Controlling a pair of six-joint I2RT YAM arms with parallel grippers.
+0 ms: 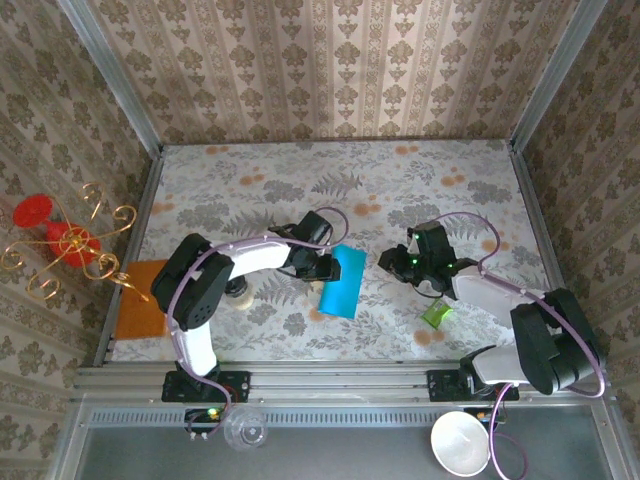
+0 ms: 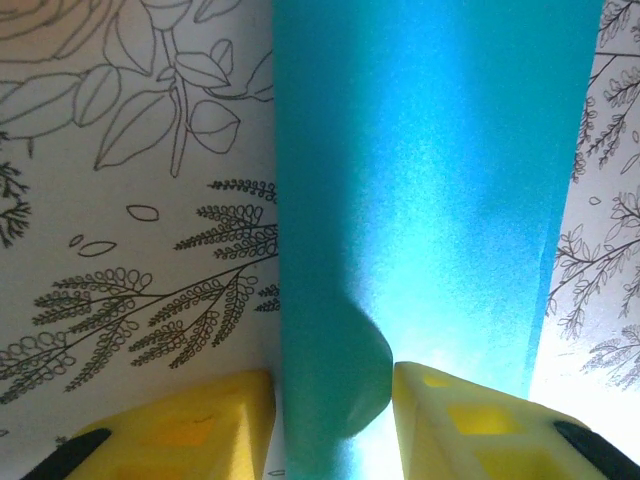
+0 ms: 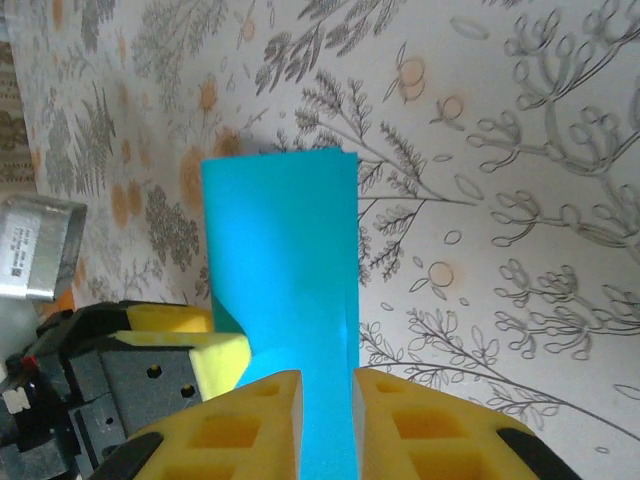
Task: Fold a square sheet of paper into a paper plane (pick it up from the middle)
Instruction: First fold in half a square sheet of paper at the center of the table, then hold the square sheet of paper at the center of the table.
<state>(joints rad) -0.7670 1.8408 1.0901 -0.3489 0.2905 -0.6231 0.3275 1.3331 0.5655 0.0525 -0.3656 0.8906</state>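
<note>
On the desk (image 1: 250,180), the left tool (image 2: 335,390) straddles the folded teal sheet (image 2: 430,150), grip unclear; the right tool (image 3: 327,385) nearby stands slightly spread.

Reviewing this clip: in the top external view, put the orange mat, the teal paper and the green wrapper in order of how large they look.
1. orange mat, largest, by a clear margin
2. teal paper, folded narrow, clearly smaller than the mat
3. green wrapper, clearly smallest
</note>
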